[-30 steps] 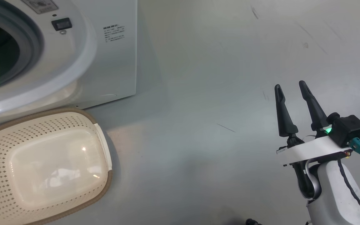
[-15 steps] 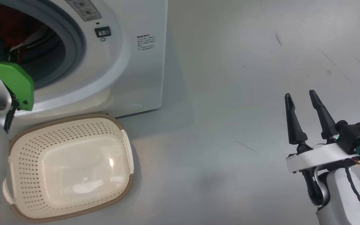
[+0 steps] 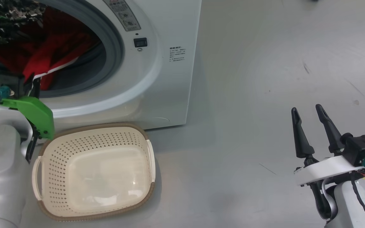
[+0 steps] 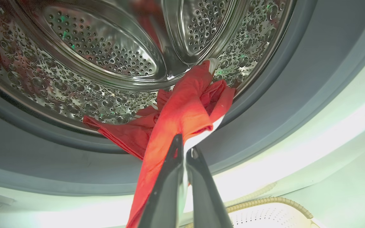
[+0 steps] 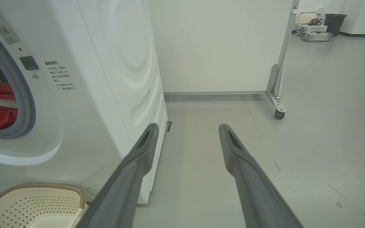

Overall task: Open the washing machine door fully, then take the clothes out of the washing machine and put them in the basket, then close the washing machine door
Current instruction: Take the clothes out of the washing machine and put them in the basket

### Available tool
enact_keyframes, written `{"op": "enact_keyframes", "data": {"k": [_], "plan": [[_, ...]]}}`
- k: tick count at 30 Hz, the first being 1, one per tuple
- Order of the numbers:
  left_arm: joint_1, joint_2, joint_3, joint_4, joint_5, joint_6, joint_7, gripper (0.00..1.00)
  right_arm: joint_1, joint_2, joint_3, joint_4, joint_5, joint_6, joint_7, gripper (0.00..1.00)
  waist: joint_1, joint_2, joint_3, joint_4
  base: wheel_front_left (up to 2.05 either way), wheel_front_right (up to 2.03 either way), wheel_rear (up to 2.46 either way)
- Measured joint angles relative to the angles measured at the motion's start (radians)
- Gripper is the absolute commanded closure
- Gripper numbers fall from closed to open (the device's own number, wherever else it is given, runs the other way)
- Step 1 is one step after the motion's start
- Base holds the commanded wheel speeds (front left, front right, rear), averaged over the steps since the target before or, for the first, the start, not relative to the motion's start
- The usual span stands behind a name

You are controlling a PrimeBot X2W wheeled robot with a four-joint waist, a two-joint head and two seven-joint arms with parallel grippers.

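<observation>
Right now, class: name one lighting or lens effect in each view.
Head view: glare on the glossy bottom of the basket. Left wrist view: the washing machine front blows out white below the drum. Right wrist view: verticals splay apart; the near fingers look soft.

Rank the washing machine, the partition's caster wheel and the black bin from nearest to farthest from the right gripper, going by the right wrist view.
From the right gripper:
1. washing machine, close by at the view's left.
2. caster wheel, farther ahead, to the right.
3. black bin, far back, upper right.
</observation>
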Motion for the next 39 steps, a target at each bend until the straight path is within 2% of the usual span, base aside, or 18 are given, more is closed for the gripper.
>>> {"op": "enact_keyframes", "data": {"k": [9,25,34,39], "plan": [[0.095,-0.034,-0.006,-0.009,-0.025,0.0,-0.075,1.0,0.046,-0.008,-0.014,0.009,0.0,0.0,0.0,0.0,0.0,0.0,-0.066,0.048,0.0,0.0,0.0],[0.272,-0.046,-0.018,-0.115,-0.044,0.0,-0.093,1.0,0.106,-0.009,-0.002,0.014,0.0,0.0,0.0,0.0,0.0,0.0,-0.156,0.089,0.0,0.0,0.0],[0.36,-0.048,0.006,-0.287,-0.042,0.002,-0.093,1.0,0.13,-0.009,-0.009,0.014,0.0,0.0,0.0,0.0,0.0,0.0,-0.185,0.099,0.0,0.0,0.0],[0.396,-0.047,0.049,-0.42,-0.042,0.028,-0.093,1.0,0.141,-0.016,-0.009,0.012,0.0,0.0,0.0,0.0,0.0,0.0,-0.201,0.109,0.0,0.0,0.0]]}}
